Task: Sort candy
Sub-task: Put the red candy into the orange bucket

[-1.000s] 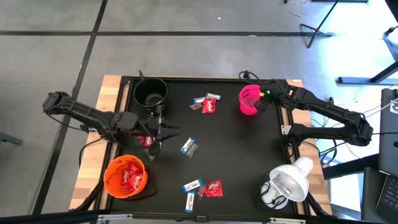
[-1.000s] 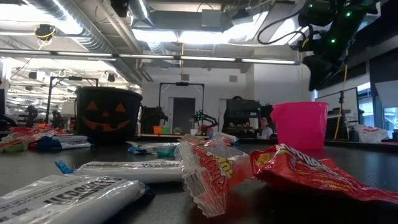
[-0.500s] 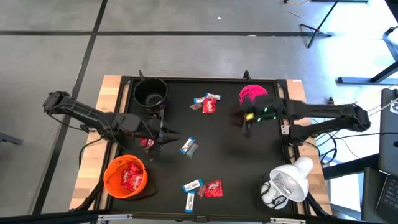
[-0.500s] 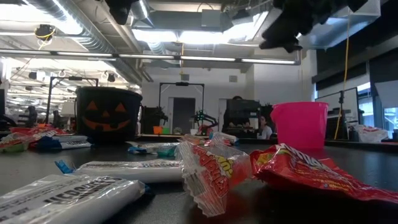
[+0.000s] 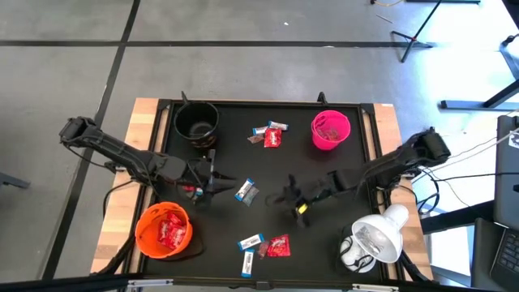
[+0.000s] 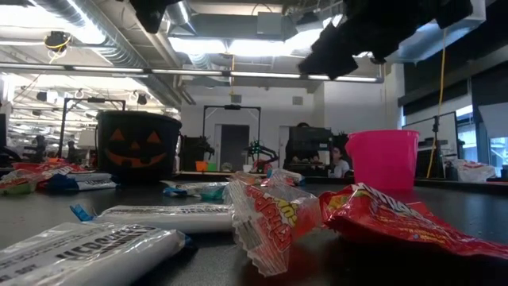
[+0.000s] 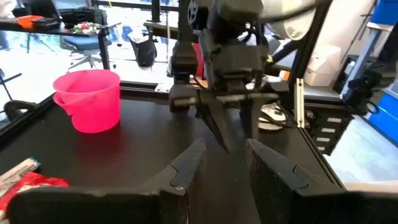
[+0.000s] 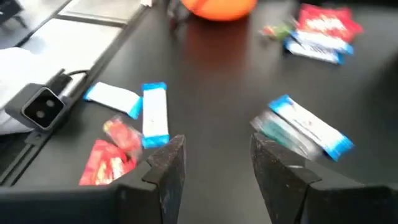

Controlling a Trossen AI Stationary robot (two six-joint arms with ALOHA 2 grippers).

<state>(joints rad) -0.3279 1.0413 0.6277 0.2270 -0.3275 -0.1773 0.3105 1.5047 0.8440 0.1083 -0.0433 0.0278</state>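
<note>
Reaching over the middle of the dark surface, the right gripper sits above bare surface between the central sweets and the near group; its fingers are spread apart and hold nothing. The left gripper is at the left side of the surface, just beside a red-wrapped piece. Its fingers stand narrowly parted, with nothing visible between them.

Candy location:
- One blue-and-white piece lies near the centre, between the two grippers.
- A far group of red and blue-and-white pieces lies between the black bowl and the pink bowl.
- A near group lies at the front edge: a red piece with two blue-and-white pieces just beside it.
- Red-wrapped pieces fill the orange bowl at the front left corner.
- The pink bowl holds something dark red; its kind cannot be told.

In the low view the black bowl shows a jack-o'-lantern face. A white lamp stands at the front right corner of the surface.
</note>
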